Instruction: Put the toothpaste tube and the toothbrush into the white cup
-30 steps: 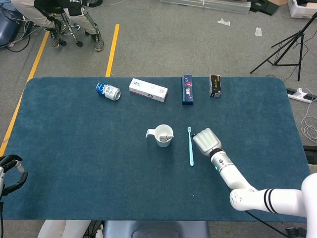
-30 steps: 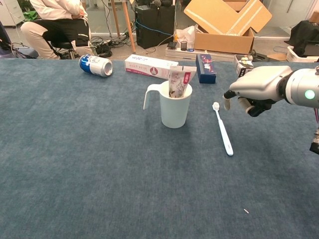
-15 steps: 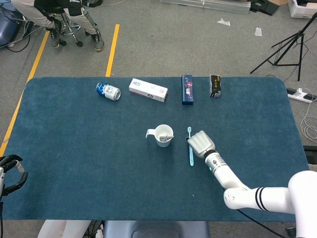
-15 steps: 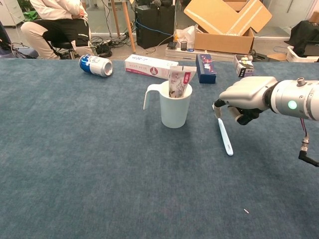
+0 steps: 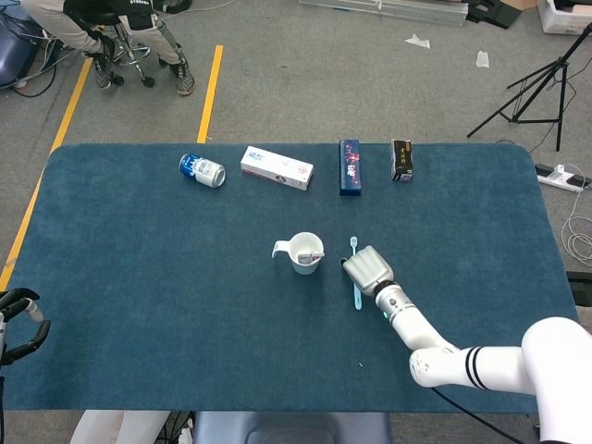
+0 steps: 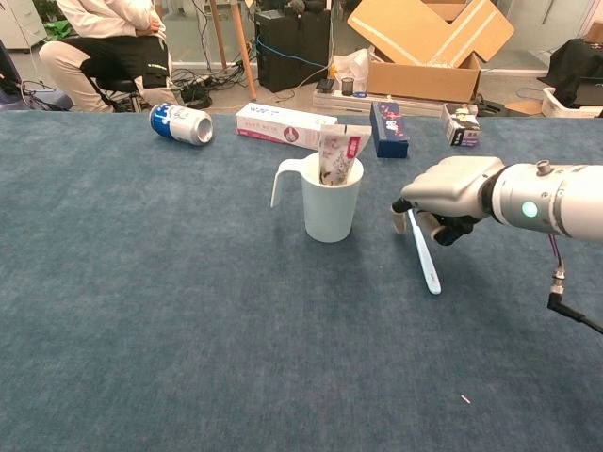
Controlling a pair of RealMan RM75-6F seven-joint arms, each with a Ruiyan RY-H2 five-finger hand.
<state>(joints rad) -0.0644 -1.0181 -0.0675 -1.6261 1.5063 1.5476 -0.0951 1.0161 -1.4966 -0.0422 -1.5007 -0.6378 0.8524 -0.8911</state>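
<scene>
The white cup (image 5: 306,253) (image 6: 332,205) stands mid-table, its handle to the left. The toothpaste tube (image 6: 339,155) stands upright inside it. Just right of the cup, the light blue toothbrush (image 5: 358,298) (image 6: 426,264) lies flat on the cloth, bristle end away from me. My right hand (image 5: 368,270) (image 6: 448,193) hangs low over the upper part of the brush, fingers on the cup side and the thumb on the far side, with the brush still lying on the table. My left hand (image 5: 20,322) rests off the near left corner, holding nothing.
Along the far edge lie a blue can (image 5: 202,170) on its side, a white carton (image 5: 277,167), a dark blue box (image 5: 349,166) and a small dark box (image 5: 401,159). The blue table (image 5: 148,305) is bare in front of the cup.
My right hand has slid left and dropped from beside the toothbrush to over its upper part. The brush, cup and left hand have stayed put.
</scene>
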